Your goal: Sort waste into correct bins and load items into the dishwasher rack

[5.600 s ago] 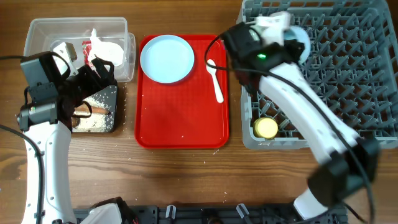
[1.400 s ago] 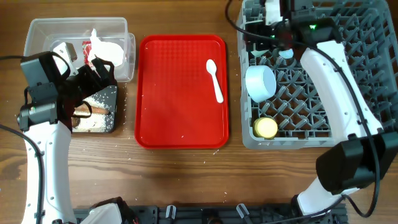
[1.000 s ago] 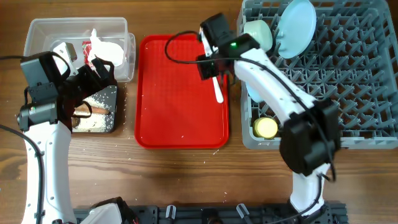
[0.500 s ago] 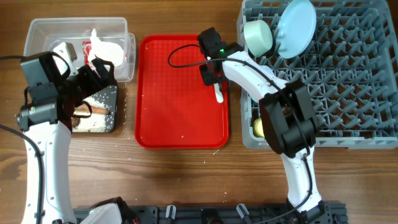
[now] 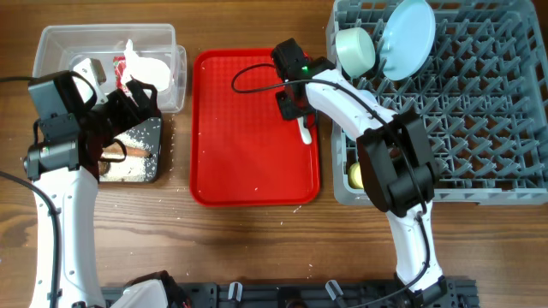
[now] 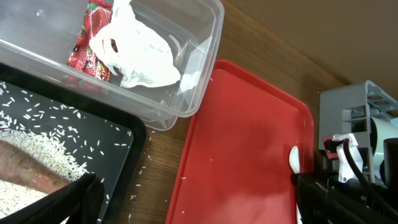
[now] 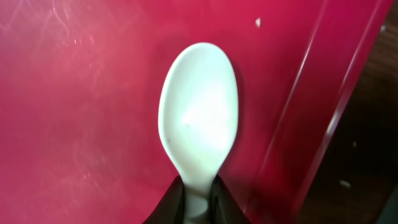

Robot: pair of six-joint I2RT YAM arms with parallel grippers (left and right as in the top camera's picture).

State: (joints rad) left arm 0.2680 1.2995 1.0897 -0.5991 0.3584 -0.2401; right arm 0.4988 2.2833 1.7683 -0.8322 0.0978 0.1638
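My right gripper [image 5: 293, 101] is shut on the neck of the white plastic spoon [image 7: 199, 115], which lies on the red tray [image 5: 248, 145]; its handle [image 5: 306, 133] sticks out below the fingers. The grey rack [image 5: 479, 111] holds the pale blue plate [image 5: 407, 38], a blue-green bowl [image 5: 355, 50] and the yellow cup [image 5: 354, 175]. The clear tub [image 6: 186, 99] holds the red-and-white wrapper [image 6: 84, 46] and white paper [image 6: 137, 53]. The black tray [image 6: 106, 134] holds rice [image 6: 37, 149] and the orange-brown stick [image 5: 116, 154]. My left gripper [image 6: 205, 208] is open and empty above the black tray's edge.
Loose rice grains lie on the wood between the black tray and the red tray, and a few on the red tray. The rack's left wall stands right beside the red tray's right rim. The second bowl is hidden under my right arm.
My right arm came from the rack down to the red tray and closed on the spoon. The red tray has slid slightly to the right. The left arm has not moved.
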